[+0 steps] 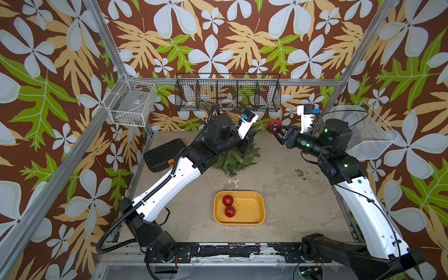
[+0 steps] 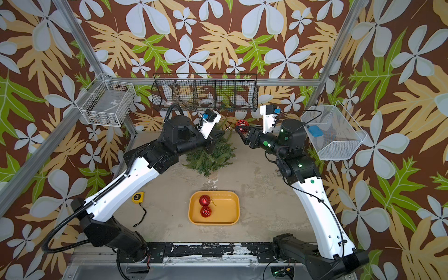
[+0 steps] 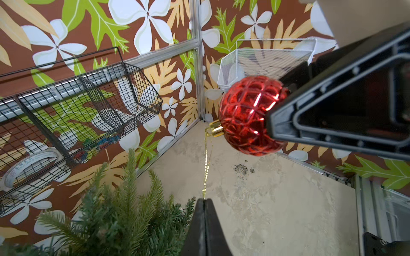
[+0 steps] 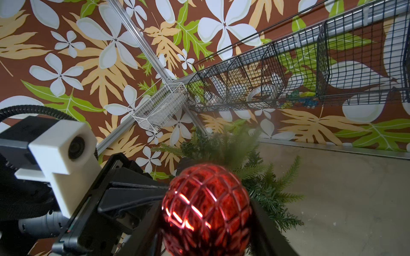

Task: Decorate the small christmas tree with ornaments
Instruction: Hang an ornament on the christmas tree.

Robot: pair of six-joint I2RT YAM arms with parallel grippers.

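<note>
So far, nothing visibly hung on the small bushy dark-green artificial fir (image 1: 236,161). Two shiny red baubles (image 1: 228,200) waiting in the shallow yellow plastic tray (image 1: 254,206). Third, a faceted red bauble (image 3: 246,115), clamped in the right gripper (image 1: 276,131), raised beside the treetop. Reaching over the fir, left gripper (image 3: 204,202), jaws together, seemingly pinching its gold string (image 3: 206,164).

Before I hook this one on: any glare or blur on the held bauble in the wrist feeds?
Right wrist view: the faceted bauble shows bright glare streaks, and the christmas tree tip behind it is blurred. Left wrist view: same streaks, but bauble and gold loop are sharp down to the shut left gripper. Both top views: even light, soft shadows.
</note>
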